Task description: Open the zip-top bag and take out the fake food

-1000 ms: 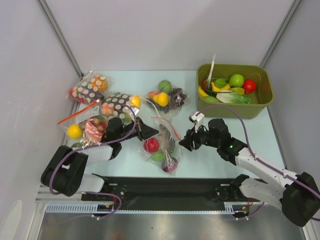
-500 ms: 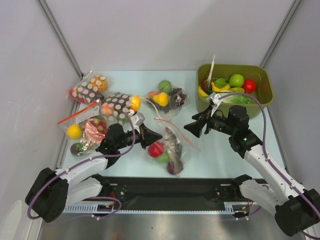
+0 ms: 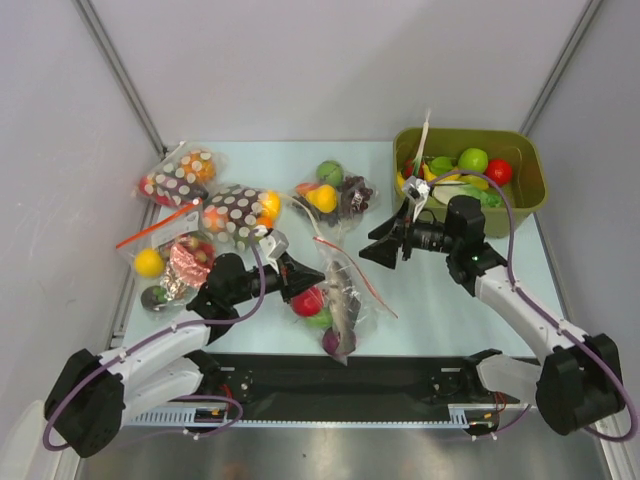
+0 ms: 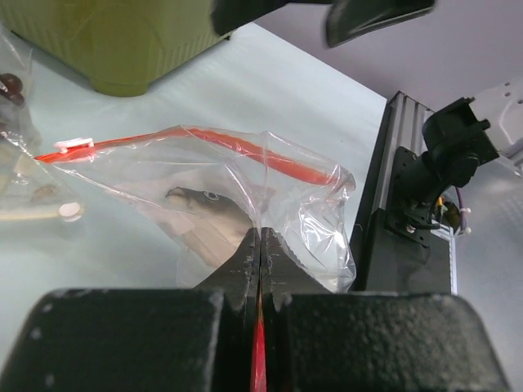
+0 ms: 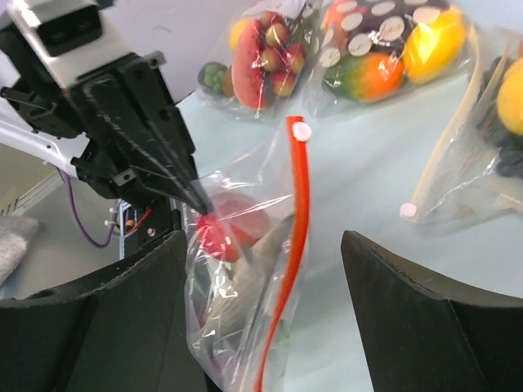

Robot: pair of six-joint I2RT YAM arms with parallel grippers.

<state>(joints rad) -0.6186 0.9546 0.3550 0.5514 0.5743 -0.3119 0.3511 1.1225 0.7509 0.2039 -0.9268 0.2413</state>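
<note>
Left gripper point(image 4: 260, 238): jaws shut, clamped on the near lip of the zip-top bag point(image 3: 335, 295), holding it up off the table. Red ball point(image 5: 225, 229) and grey fish point(image 4: 196, 196) are inside.

Right gripper point(image 5: 261, 245): jaws wide apart, holding nothing. Red zip strip point(image 5: 296, 212) lies ahead and below, its long axis running straight between the 2 jaws. Right arm is nearer the free lip.

1 s ago the right gripper sat lower beside the bag; now it is back toward the green bin point(image 3: 530, 205).
</note>
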